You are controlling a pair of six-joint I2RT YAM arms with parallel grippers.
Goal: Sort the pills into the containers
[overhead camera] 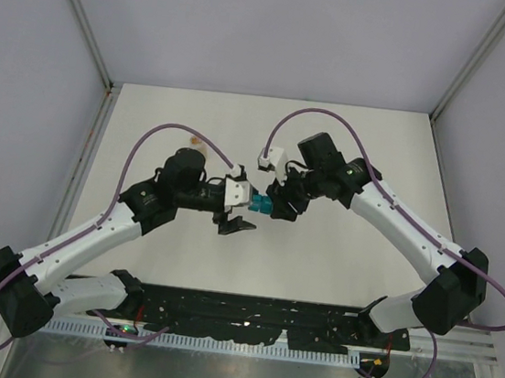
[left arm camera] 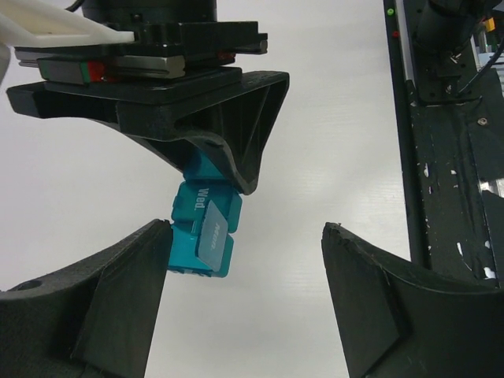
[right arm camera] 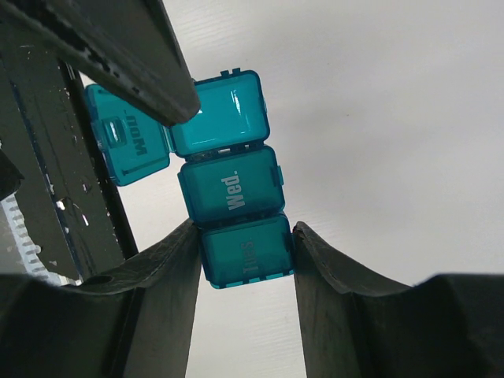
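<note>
The containers (right arm camera: 232, 189) are one teal strip of three joined compartments marked Mon, Wed and Tues. My right gripper (right arm camera: 244, 228) is shut on its Tues end and holds it near the table's middle (overhead camera: 260, 206). The Mon lid (right arm camera: 130, 146) is flipped open beside its compartment (right arm camera: 220, 110). My left gripper (left arm camera: 246, 228) is wide open, and its left finger (left arm camera: 142, 276) lies against the strip's end (left arm camera: 203, 228). One left finger (right arm camera: 134, 55) crosses the Mon hinge in the right wrist view. No pills show in any view.
A small tan-tinted object (overhead camera: 198, 145) lies on the table behind the left arm, partly hidden. The black mounting rail (overhead camera: 246, 313) runs along the near edge. Grey walls enclose the white table (overhead camera: 351, 137) at the left, right and back.
</note>
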